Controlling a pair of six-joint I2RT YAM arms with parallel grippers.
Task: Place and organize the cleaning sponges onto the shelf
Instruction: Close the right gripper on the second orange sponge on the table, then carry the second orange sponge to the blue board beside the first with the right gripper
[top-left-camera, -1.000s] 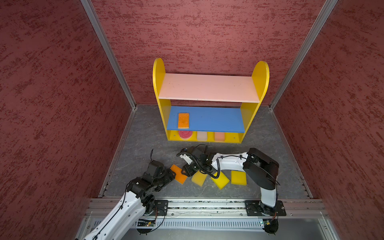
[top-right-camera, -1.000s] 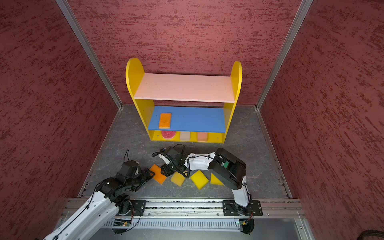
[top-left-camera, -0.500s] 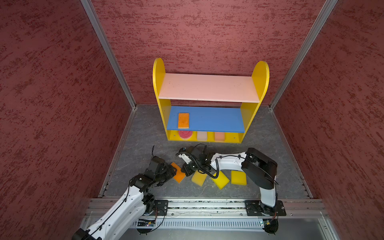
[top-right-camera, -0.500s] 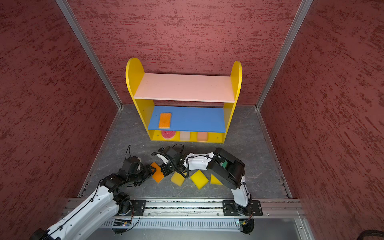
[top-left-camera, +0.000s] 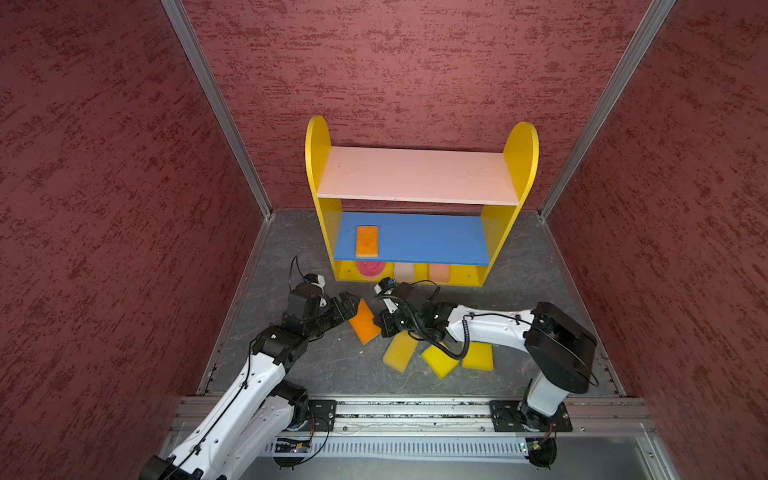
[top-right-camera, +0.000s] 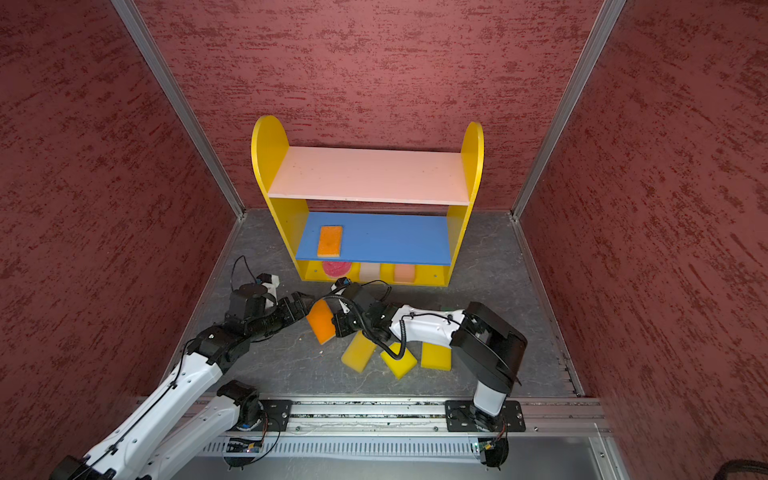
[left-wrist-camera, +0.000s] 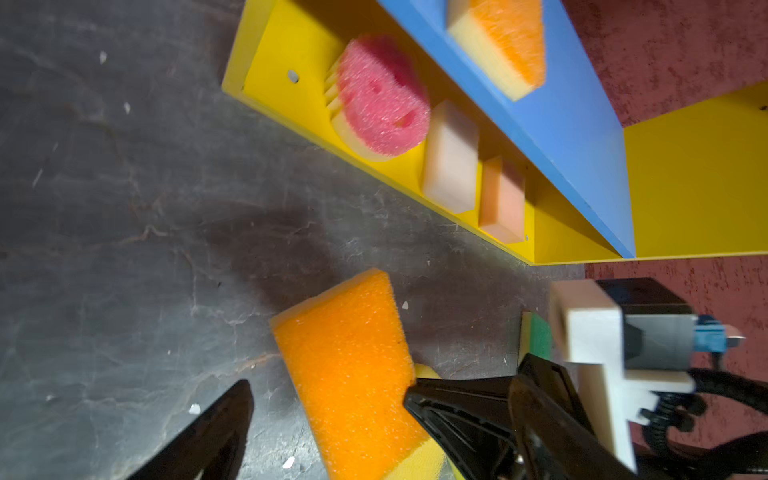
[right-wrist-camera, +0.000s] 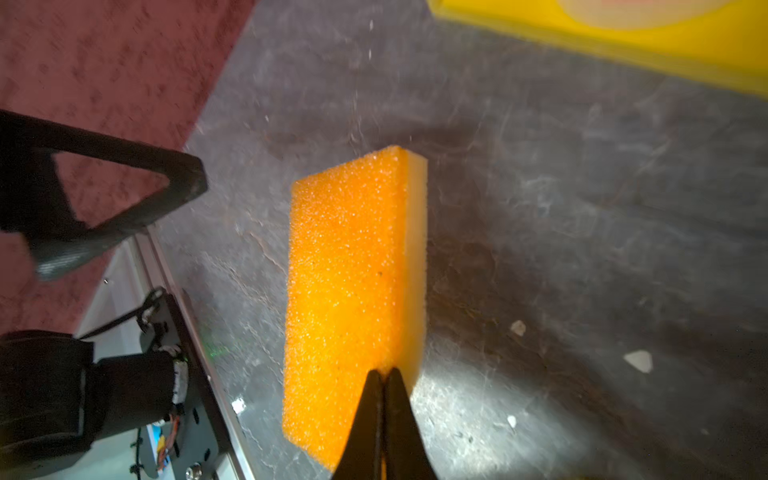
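Observation:
An orange sponge (top-left-camera: 365, 322) (top-right-camera: 322, 322) stands tilted off the floor between my two grippers. My right gripper (top-left-camera: 379, 323) (right-wrist-camera: 384, 374) is shut on its edge, the foam (right-wrist-camera: 345, 270) pinched thin. My left gripper (top-left-camera: 348, 302) (left-wrist-camera: 328, 392) is open, one finger on each side of that sponge (left-wrist-camera: 353, 365). The shelf (top-left-camera: 318, 145) (top-right-camera: 268, 145) holds another orange sponge (top-left-camera: 367, 241) on the blue board. On its base are a red-pink smiley (left-wrist-camera: 380, 95), an off-white (left-wrist-camera: 451, 158) and a peach sponge (left-wrist-camera: 503, 199).
Three yellow sponges (top-left-camera: 400, 351) (top-left-camera: 440, 360) (top-left-camera: 478, 356) lie on the grey floor, partly under my right arm. A green-topped sponge (left-wrist-camera: 538, 334) peeks out behind the right gripper. Red walls close in on three sides, with a metal rail (top-left-camera: 415, 409) in front.
The right gripper has shut on the orange sponge and tipped it up off the floor. The left gripper has advanced to the sponge and opened wider around it.

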